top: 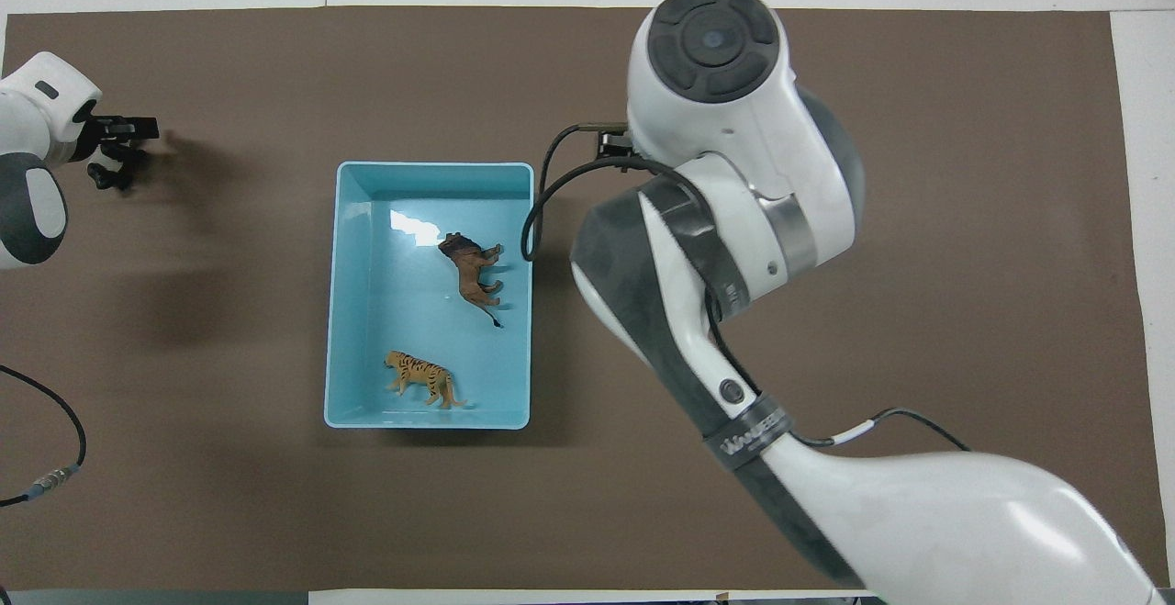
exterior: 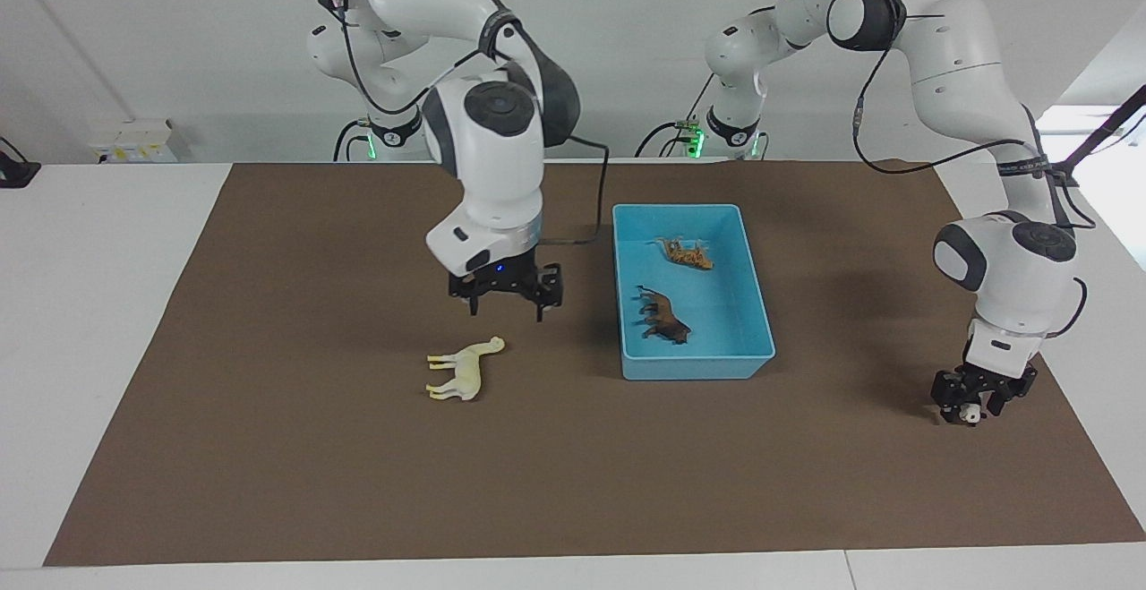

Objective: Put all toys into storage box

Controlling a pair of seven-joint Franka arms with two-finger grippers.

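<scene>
Facing view, left to right. White counter (exterior: pixel 107 321) carries a brown mat (exterior: pixel 269 465).

Left of centre: cream long-necked animal (exterior: pixel 464 369) lies on its side on the mat, alone. It is hidden under the arm in the overhead view.

Just above it in frame, right claw (exterior: pixel 506 301) hangs over bare mat between the cream animal and the box, fingers spread, holding nothing. Its arm comes down from the upper left of the frame.

Centre: light blue storage box (exterior: pixel 756 303) sits on the mat. Two toys lie inside. Orange striped big cat (exterior: pixel 686 254) is in the upper part of the box in this view, on its side. Dark brown lion-like animal (exterior: pixel 664 313) is lower in the box, near its middle, also on its side, apart from the cat. In the overhead view the lion (top: pixel 472 276) lies high in the box (top: pixel 341 311) and the cat (top: pixel 424 379) lies low in it.

Lower right: left claw (exterior: pixel 970 409) is down at mat level around the black-and-white panda (exterior: pixel 969 413), fingers on either side. Cannot tell if they press it. In the overhead view, upper left, the claw (top: pixel 115 141) covers most of the panda (top: pixel 101 175).
</scene>
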